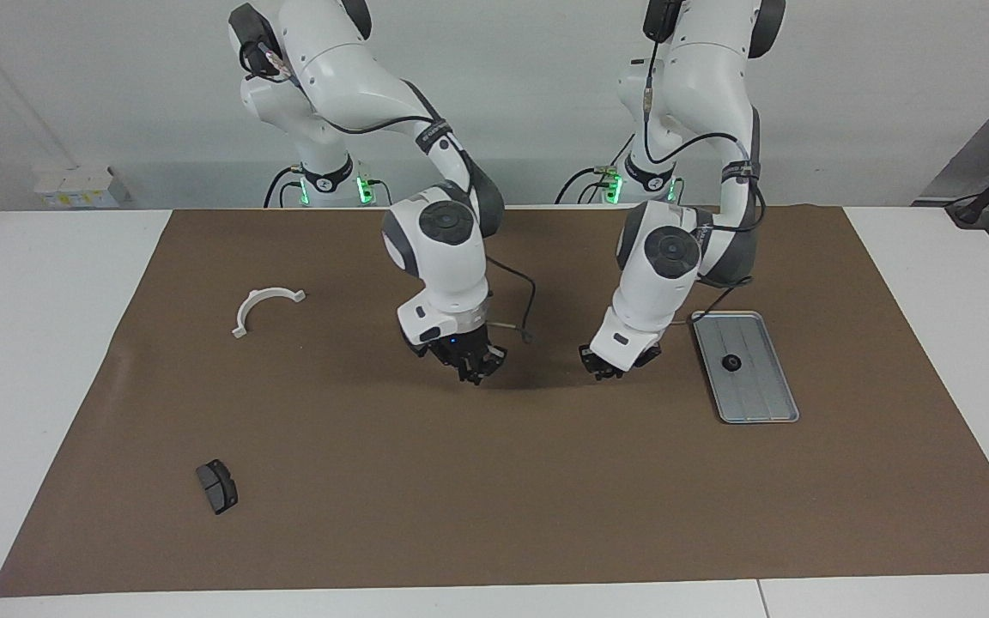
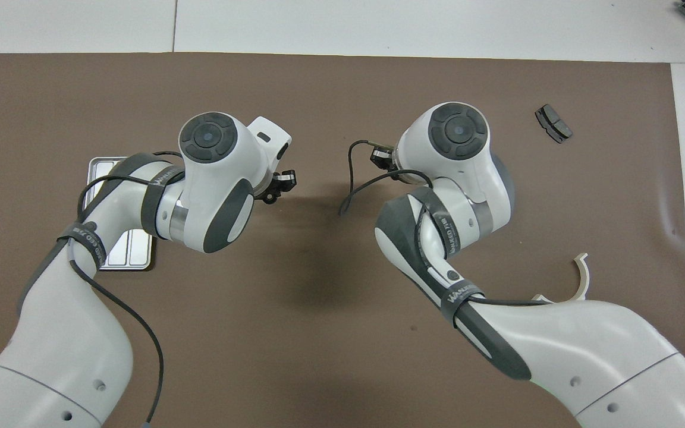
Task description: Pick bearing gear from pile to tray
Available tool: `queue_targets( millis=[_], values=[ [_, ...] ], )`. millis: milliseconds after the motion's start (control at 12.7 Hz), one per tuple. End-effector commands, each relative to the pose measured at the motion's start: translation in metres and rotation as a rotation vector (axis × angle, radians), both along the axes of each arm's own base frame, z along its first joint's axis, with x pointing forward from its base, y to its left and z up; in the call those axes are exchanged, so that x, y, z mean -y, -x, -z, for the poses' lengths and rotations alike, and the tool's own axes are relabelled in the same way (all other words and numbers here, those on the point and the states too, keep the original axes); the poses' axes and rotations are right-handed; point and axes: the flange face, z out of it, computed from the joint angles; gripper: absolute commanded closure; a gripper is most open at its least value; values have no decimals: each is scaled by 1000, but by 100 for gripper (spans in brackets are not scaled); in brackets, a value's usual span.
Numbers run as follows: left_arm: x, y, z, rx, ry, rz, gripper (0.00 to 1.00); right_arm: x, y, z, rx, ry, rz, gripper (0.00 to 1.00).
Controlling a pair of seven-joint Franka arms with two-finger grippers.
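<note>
The bearing gear [image 1: 731, 363] we can see lies in the tray [image 1: 761, 410], a small black round part on the ridged metal. We find the left gripper [image 1: 604, 371] in the air over the brown mat [image 1: 494, 481], just beside the tray's rim toward the middle of the table; we cannot tell whether its fingers are open or closed, nor whether anything sits between them (they show only as a dark cluster under the white wrist). The right gripper [image 1: 472, 371] hangs over the middle of the mat with its fingertips a little apart, most likely closed on something we cannot make out. Moving outward, a white curved bracket [image 1: 260, 305] rests on the mat toward the right arm's end of the table. A dark grey brake pad [image 1: 216, 486] lies farther from the robots than the bracket, well apart from it and from both grippers.
</note>
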Motion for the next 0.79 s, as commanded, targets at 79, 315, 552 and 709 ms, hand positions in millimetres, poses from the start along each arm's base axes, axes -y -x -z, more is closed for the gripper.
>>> queue_targets(
  millis=[79,315,552,709],
  values=[
    [-94,-1,-18,-66,10,159,81,-42,22,20,1,-32,-8,100],
    [-183,7,-18,-63,37,282,81,-67,43,32,-10,-23,-48,96],
    [-255,14,-11,-38,56,383,81,-72,48,32,3,-21,-67,51],
    [-285,28,1,15,46,419,78,-73,43,26,15,-27,-65,31]
  ],
)
